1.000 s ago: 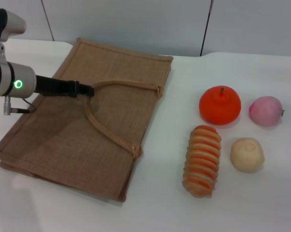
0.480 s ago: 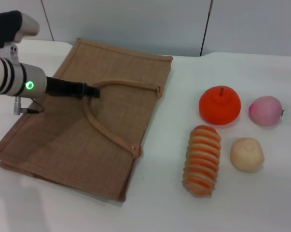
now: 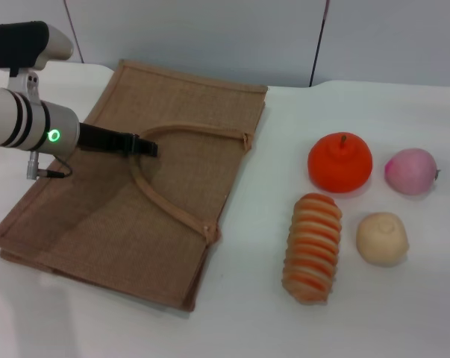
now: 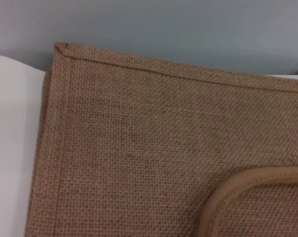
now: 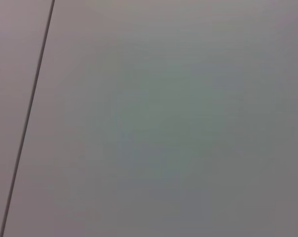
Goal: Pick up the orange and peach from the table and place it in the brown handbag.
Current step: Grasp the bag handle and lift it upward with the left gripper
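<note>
The brown handbag lies flat on the white table, at the left. My left gripper reaches in from the left over the bag and is open at the top of its looped handle. The left wrist view shows the bag's burlap close up, with a piece of the handle. The orange sits on the table to the right of the bag. The pink peach is just right of the orange. Both are far from the left gripper. My right gripper is out of view.
A striped orange-and-cream bread lies in front of the orange, and a pale beige bun sits beside it. A grey wall stands behind the table. The right wrist view shows only a plain grey surface.
My left arm has moved to the right and slightly nearer, and the handle's loop has stayed where it was. The fruits have not moved.
</note>
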`<state>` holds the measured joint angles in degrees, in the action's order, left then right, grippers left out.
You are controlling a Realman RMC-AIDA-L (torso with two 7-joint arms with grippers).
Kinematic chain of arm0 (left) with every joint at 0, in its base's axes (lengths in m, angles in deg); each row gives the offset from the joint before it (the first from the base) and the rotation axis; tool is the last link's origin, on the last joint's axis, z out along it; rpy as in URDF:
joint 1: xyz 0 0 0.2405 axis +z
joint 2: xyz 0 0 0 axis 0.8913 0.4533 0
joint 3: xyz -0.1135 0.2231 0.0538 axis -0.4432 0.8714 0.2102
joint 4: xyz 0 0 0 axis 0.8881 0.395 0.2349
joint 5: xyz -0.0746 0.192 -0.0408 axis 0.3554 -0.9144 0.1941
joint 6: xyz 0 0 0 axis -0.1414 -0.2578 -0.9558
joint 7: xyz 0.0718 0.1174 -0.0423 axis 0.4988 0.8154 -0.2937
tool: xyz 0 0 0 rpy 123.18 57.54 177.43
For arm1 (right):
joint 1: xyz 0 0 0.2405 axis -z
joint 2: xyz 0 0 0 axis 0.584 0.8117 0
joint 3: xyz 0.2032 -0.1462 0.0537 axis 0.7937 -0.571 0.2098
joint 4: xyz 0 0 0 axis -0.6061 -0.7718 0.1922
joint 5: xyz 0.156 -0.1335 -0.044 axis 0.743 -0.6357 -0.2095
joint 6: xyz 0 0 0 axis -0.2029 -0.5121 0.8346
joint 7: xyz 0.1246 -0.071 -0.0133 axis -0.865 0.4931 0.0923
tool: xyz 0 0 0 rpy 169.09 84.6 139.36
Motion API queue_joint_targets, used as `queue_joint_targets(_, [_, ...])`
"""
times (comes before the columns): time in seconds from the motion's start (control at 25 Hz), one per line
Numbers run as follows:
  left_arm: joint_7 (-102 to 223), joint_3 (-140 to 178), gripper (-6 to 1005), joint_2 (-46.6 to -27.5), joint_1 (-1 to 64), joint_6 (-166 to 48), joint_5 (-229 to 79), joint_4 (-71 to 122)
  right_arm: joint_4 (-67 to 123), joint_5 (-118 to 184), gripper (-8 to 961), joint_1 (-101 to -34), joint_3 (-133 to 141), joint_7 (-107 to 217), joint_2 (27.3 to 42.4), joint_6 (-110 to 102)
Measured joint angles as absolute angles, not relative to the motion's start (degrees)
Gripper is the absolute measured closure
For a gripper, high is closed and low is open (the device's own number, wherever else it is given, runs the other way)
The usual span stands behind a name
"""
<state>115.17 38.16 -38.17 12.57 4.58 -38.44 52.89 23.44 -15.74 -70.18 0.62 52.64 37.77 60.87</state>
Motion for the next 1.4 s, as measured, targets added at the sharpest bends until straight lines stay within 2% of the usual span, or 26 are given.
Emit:
queue_joint_targets(0.36, [114.84, 37.57, 426, -38.17, 12.73, 4.43, -37.8, 52.93, 23.44, -15.76, 102, -70.05, 0.62, 52.62, 37.77, 60.88])
queue_joint_targets(0.56, [114.69, 37.87, 680, -38.12, 12.75, 4.42, -37.96, 52.81, 23.43, -15.7, 102, -70.05, 0.62, 52.61, 37.77, 61.02])
queue_joint_targets(0.8, [114.46, 38.08, 867, -38.2, 12.72, 4.42, -38.28, 52.8, 23.34, -15.73, 102, -70.18, 0.62, 52.61, 37.77, 61.04])
queue_joint_targets(1.12, [117.59, 37.44, 872, -38.52, 13.1, 2.93, -33.95, 52.8, 23.34, -15.85, 102, -70.11, 0.47, 52.61, 37.77, 61.04])
queue_joint_targets(1.4, [130.8, 37.27, 872, -38.49, 16.62, 8.9, -15.93, 52.79, 23.27, -15.85, 101, -70.02, 0.44, 52.61, 37.77, 60.95])
